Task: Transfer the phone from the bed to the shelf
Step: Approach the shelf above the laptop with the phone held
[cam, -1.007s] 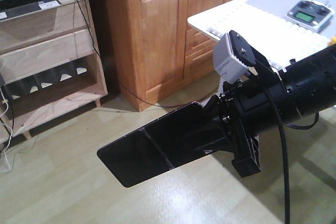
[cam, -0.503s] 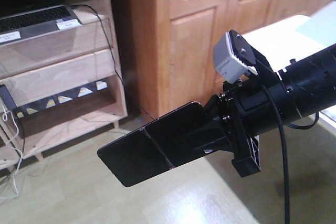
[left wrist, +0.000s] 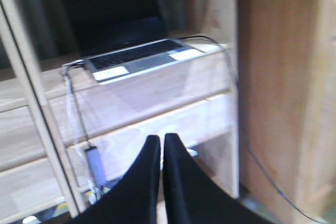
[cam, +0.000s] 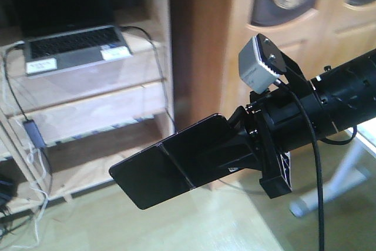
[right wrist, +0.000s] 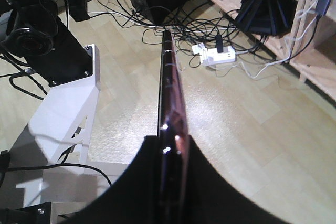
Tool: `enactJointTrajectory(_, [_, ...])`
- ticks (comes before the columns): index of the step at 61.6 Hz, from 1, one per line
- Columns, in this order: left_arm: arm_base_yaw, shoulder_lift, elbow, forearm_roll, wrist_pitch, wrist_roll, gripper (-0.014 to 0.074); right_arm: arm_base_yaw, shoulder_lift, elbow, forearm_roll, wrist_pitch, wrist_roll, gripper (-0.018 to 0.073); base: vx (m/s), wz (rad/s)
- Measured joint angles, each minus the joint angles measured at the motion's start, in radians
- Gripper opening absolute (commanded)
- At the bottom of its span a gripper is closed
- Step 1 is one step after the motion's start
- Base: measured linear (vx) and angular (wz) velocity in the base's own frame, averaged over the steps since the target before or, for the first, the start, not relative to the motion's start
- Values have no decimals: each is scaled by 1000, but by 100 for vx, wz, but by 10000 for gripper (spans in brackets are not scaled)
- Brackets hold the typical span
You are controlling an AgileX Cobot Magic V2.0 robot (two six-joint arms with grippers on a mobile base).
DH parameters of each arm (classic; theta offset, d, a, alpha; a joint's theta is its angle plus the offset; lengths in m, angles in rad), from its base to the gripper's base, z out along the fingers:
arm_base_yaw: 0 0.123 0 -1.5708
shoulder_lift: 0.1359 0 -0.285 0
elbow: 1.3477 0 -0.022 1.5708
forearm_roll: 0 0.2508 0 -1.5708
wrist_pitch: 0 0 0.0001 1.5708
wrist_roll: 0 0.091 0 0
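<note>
While the right gripper clamps one short end of the phone, the glossy black slab juts out in mid-air over the pale plank floor, the crease across its middle showing. It hangs in front of the shelf, touching neither shelf nor floor. From the right wrist the phone is a thin, rose-tinted strip seen edge-on, pinched between two black fingers. The left gripper carries nothing, its fingers drawn together with only a sliver of light between the tips, and faces the shelf. On the shelf's upper plank an open silver laptop sits near the front edge, and a dark cable runs from its right side down past the plank's right end. A small blue-grey power adapter hangs on its lead below the plank's left part. An orange-brown wooden wardrobe stands just beside the shelf's right upright. On the floor by the shelf's foot lie a tangle of black cables and a white power strip.
</note>
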Motion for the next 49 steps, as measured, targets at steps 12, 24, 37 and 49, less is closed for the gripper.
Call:
enactJointTrajectory(12, [0,0,0,0,0,0,1,0,0,0,0,0,0,-3,36,34])
enactJointTrajectory(24, [0,0,0,0,0,0,1,0,0,0,0,0,0,-3,34,37])
enactJointTrajectory(37, [0,0,0,0,0,0,1,0,0,0,-1,0,0,-3,32,37])
enactJointTrajectory(49, [0,0,0,0,0,0,1,0,0,0,0,0,0,-3,29,31])
